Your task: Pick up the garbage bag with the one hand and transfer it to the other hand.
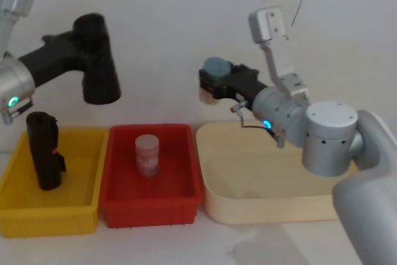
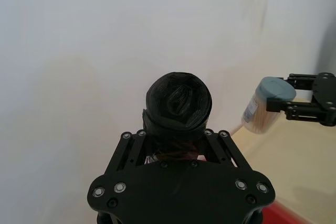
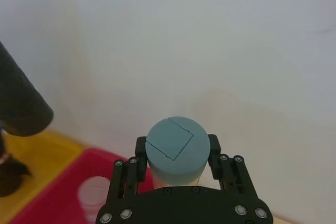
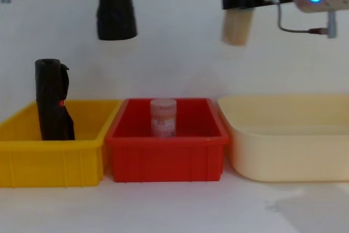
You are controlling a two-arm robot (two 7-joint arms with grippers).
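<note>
Garbage bag [image 1: 96,60] aloft, clenched in left end effector [image 2: 176,144] up-left of red bin [image 4: 163,154] | right end effector [image 1: 216,85] up-right, grasping blue-lidded jar [image 4: 236,25] | pickup done, handover pending

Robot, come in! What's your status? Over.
Left gripper high, jaws shut on glossy black rolled plastic garbage bag. Right gripper high, shut on pale round jar with blue-grey lid. Jar blocks handover.

**Open air between the two raised grippers**

Above the red bin [image 4: 163,159] the air is free between the garbage bag [image 4: 115,9], hanging from the left gripper [image 2: 176,129], and the blue-lidded jar [image 4: 236,27] filling the right gripper [image 3: 177,153]. Lower down, a pink jar [image 4: 163,117] stands in the red bin and a tall black object [image 4: 52,102] in the yellow bin [image 4: 49,162]
</note>
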